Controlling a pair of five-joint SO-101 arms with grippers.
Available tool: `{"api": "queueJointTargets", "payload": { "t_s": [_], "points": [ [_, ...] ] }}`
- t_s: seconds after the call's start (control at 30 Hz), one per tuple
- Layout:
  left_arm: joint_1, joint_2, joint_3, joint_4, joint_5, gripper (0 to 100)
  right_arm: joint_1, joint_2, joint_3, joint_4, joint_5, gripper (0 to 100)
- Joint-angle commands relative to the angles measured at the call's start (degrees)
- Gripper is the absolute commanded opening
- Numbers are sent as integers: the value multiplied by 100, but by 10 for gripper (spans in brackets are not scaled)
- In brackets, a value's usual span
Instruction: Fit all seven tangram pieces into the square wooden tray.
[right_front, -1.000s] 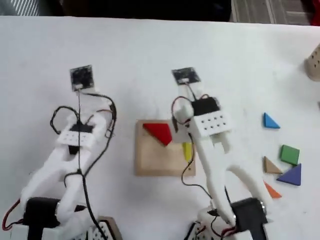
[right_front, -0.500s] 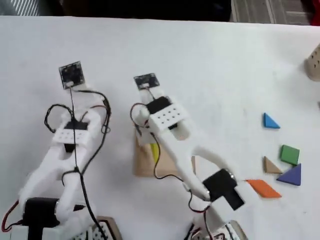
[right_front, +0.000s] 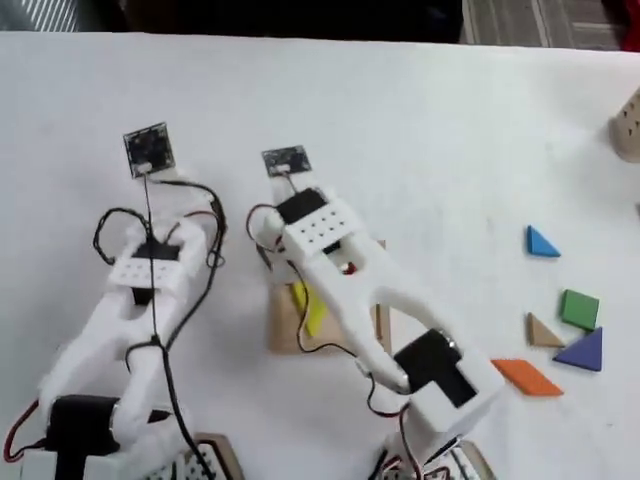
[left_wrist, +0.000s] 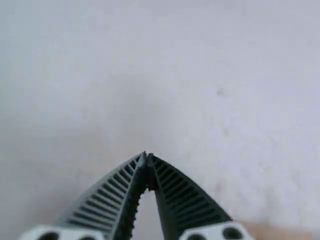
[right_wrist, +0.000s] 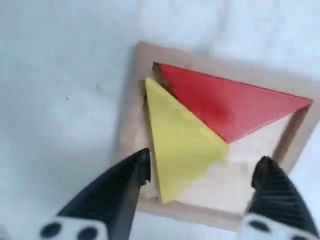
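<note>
Tray: my square wooden tray lies on the white table; in the high view my right arm crosses over it.
Red triangle: large piece inside the tray, long edge along one rim, right-angle corner pointing to the tray's middle.
Yellow triangle: large piece in the tray, one short edge touching the red triangle, long edge along the neighbouring rim. I cannot tell whether it sits fully flat.
Right gripper: spread wide above the tray, grasping nothing; one of its fingers hangs over the rim beside the yellow triangle, the other over the tray's opposite side.
Left gripper: clenched, tips meeting with nothing between, over bare table off the tray's left side.
Loose pieces, all well apart from the tray on its right side: blue triangle, green square, tan triangle, purple triangle, orange parallelogram.
</note>
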Motion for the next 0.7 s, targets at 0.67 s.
{"api": "queueJointTargets", "payload": {
  "t_s": [0.67],
  "points": [
    [2923, -224, 70, -273, 519, 22, 3635, -1516, 1697, -497, 1011, 19]
  ]
}}
